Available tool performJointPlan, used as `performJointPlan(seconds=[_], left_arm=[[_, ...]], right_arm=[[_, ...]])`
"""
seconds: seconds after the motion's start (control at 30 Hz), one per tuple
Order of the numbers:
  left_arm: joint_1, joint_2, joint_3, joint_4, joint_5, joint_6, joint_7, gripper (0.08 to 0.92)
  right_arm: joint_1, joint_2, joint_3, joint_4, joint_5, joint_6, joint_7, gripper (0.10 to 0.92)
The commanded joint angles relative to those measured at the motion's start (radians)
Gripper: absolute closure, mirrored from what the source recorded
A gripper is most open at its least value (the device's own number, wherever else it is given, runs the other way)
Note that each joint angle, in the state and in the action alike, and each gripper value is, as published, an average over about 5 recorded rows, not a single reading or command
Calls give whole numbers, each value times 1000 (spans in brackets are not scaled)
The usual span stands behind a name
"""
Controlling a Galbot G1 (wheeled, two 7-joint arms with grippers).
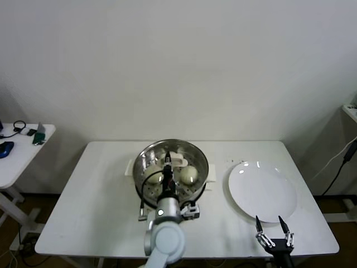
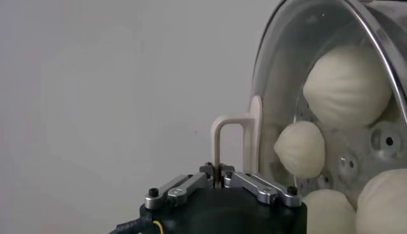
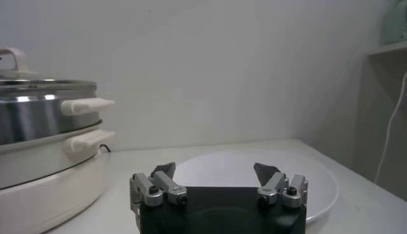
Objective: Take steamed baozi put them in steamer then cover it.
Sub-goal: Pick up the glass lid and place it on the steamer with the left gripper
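Observation:
The steamer [image 1: 173, 167] stands mid-table, a shiny steel pot on a white base [image 3: 38, 184]. The clear glass cover [image 2: 286, 76] lies over it; in the right wrist view the cover's rim [image 3: 44, 83] looks level on the pot. My left gripper [image 2: 218, 170] is shut on the cover's cream handle [image 2: 232, 137], above the pot [image 1: 167, 167]. Several steamed baozi [image 2: 346, 86] show through the glass, on the perforated floor. My right gripper [image 1: 271, 226] hangs open and empty at the table's front right, near the plate.
A flat white plate [image 1: 262, 191] with nothing on it lies right of the steamer. The steamer's side handles [image 3: 86, 105] stick out toward the plate. A side table [image 1: 22, 146] with small items stands far left. A cable [image 1: 343, 162] hangs at right.

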Motion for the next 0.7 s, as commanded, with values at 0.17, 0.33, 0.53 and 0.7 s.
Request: performJointPlan(seconds=[0.17,0.33,0.53,0.7], left_arm=[[-3,10,-18,10,-5,0,4,863],[1,11,-17,8,-9,-1,3,863],[3,7,-6,-2,-14,-9,8,863],[1,18,10,-33,-45,-5,35,837]], right_arm=[[-6,-2,-1,3,0,4,-10,203],[-7,-1,-2,3,0,7,-14,203],[-9,0,-2,6,1,6,-14,203],[-9,-3,0,6,5,4,-15,203]])
